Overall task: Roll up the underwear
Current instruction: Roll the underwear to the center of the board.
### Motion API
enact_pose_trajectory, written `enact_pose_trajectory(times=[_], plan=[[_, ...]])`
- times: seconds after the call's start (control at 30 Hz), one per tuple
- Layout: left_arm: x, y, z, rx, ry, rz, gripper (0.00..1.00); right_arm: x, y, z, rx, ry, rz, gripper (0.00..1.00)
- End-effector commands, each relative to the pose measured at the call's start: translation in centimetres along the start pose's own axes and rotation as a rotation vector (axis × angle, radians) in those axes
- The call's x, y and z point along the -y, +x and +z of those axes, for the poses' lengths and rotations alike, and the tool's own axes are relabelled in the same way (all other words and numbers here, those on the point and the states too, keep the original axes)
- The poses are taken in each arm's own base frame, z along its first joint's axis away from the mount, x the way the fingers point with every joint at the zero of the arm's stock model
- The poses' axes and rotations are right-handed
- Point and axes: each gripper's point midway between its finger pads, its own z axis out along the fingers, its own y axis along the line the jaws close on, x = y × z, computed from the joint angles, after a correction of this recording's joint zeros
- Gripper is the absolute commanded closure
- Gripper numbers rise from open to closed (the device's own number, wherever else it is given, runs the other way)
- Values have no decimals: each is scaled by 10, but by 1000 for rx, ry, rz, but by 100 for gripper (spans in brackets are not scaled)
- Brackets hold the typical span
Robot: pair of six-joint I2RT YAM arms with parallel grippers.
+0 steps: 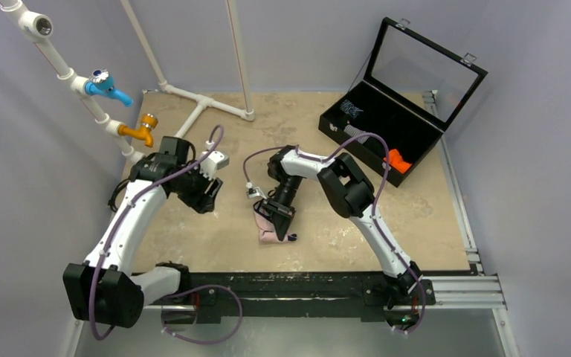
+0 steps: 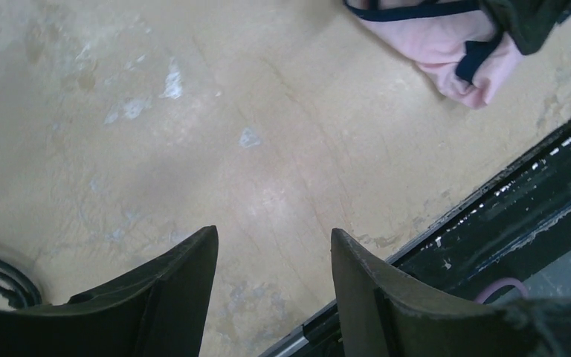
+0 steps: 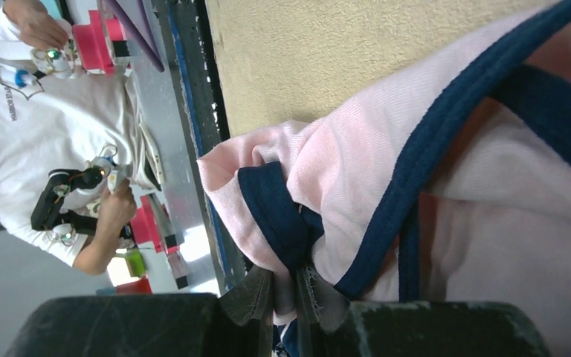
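Underwear [image 3: 342,163], limp and light, is being pinched at its navy hem by the closed right pincer [image 3: 294,297]; left pincer [image 2: 273,234] is gaping, empty.

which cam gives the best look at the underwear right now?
Right wrist. The underwear fills about half the frame, navy trim sharp, a fold pinched in the right gripper. Top external shows only a small pink bundle partly under that gripper. Left wrist catches just one corner at its top edge.

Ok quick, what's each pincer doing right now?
Left pincer: open, holding nothing.
Right pincer: shut on the underwear.
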Motion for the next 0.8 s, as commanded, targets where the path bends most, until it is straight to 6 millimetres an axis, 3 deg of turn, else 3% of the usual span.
enact_pose_trajectory(times=[0.0, 0.37, 0.6, 0.77], plan=[[32, -17, 9, 70, 91, 224, 44, 28, -4, -1, -40, 91, -89, 92], [102, -35, 43, 66, 243, 493, 44, 39, -15, -6, -51, 155, -81, 80], [151, -47, 70, 82, 288, 664, 43, 47, -12, -1, -67, 151, -48, 73], [175, -50, 95, 43, 297, 719, 43, 51, -9, 1, -76, 152, -55, 64]])
